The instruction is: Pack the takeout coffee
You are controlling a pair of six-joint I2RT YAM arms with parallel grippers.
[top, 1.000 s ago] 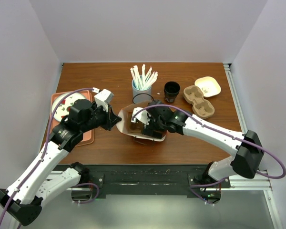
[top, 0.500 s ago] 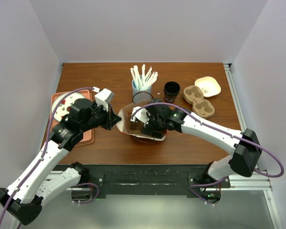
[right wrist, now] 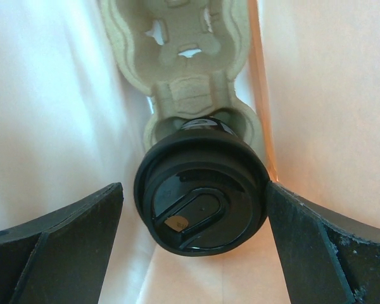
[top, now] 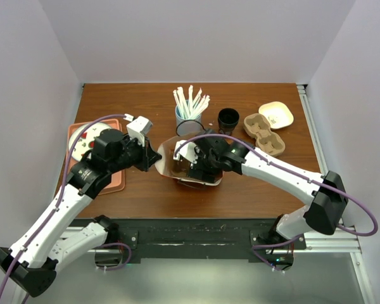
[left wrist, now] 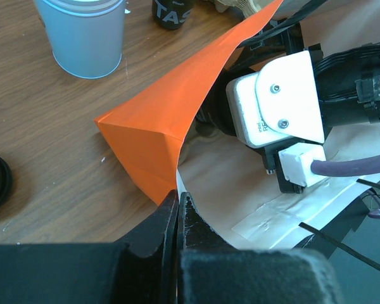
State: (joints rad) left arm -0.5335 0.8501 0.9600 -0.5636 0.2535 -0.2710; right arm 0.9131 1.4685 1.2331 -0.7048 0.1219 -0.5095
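- Status: the takeout coffee is already inside the paper bag, which stands upright at mid-worktop. The main loading step looks complete.
- Cup position: in the right wrist view the black lid faces the camera. The cup appears seated in the near well of a pulp carrier that lies in the bag with it. The far well is empty.
- Right end effector: released, with the jaws spread wide on either side of the lid and reaching into the bag mouth. It grasps nothing.
- Left end effector: clenched on the bag's edge at a folded corner, holding the mouth open.
- Remaining, as a judgement:
  - Retract the right arm without dragging the cup or the carrier.
  - Release the bag edge.
  - Possibly close the bag.
- Other containers on the worktop:
  - The blue straw holder holds white straws.
  - The black cup stands open beside it, with no visible contents.
  - The spare pulp carriers have empty wells.
  - A cream dish just behind them is empty.
  - The tray at the left carries a plate.
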